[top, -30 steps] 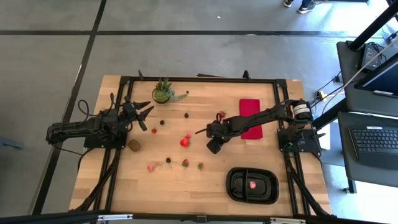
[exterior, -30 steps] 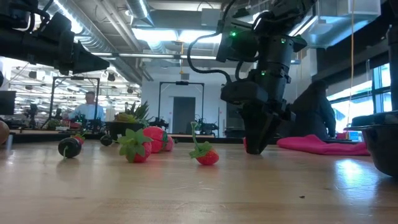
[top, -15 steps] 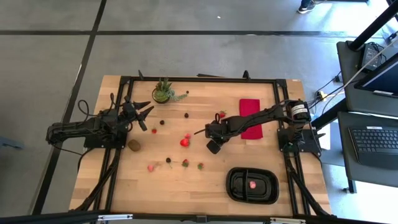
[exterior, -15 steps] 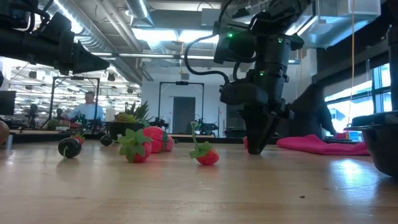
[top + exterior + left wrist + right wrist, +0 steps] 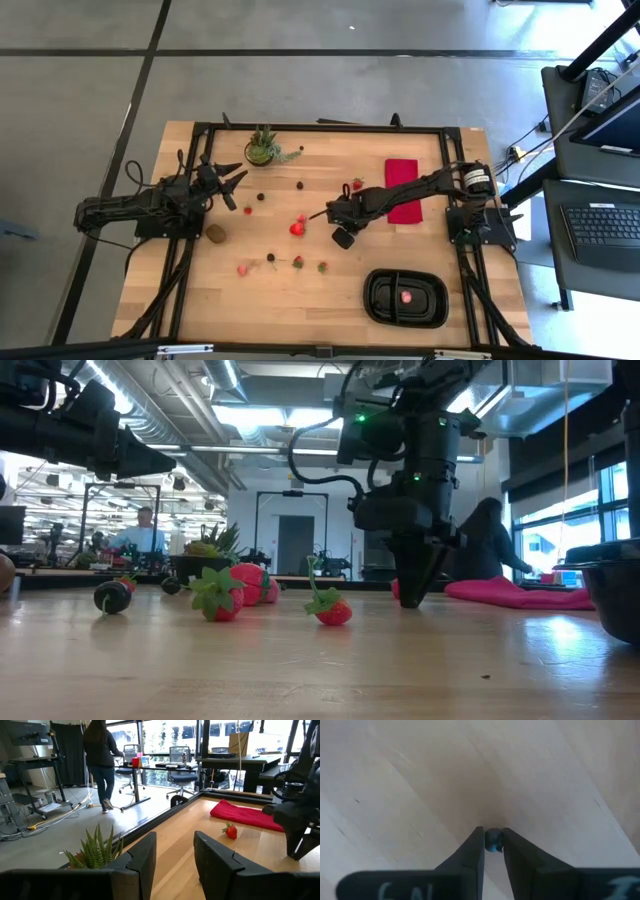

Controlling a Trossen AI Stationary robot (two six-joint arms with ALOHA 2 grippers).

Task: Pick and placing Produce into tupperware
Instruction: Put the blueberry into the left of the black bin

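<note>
My right gripper (image 5: 342,238) points down over the middle of the table, shut on a small dark berry (image 5: 493,840). More produce lies loose on the wood: a red strawberry (image 5: 297,228) just left of the gripper, another strawberry (image 5: 357,184) near the red cloth, a brown kiwi (image 5: 216,234), and several small pieces (image 5: 298,262) toward the near edge. The black tupperware (image 5: 372,290) sits near the front right with one red piece (image 5: 406,297) in it. My left gripper (image 5: 232,185) waits open at the table's left, held level. My right gripper pinches the dark berry's two sides (image 5: 493,845) between the free ends of its fingers (image 5: 475,847). The fingers come from above, pointing down. The fingertips (image 5: 410,600) stand close to the table top. I cannot tell whether the berry is clear of the wood.
A potted green plant (image 5: 263,148) stands at the far left of the table. A flat red cloth (image 5: 403,185) lies at the far right, under the right arm. Two dark berries (image 5: 261,197) lie between the plant and the strawberries. A person (image 5: 102,755) walks in the room beyond.
My right gripper has tipped a little. Its upper part has leaned toward the table's left, while its fingertips have stayed over the same spot on the wood.
</note>
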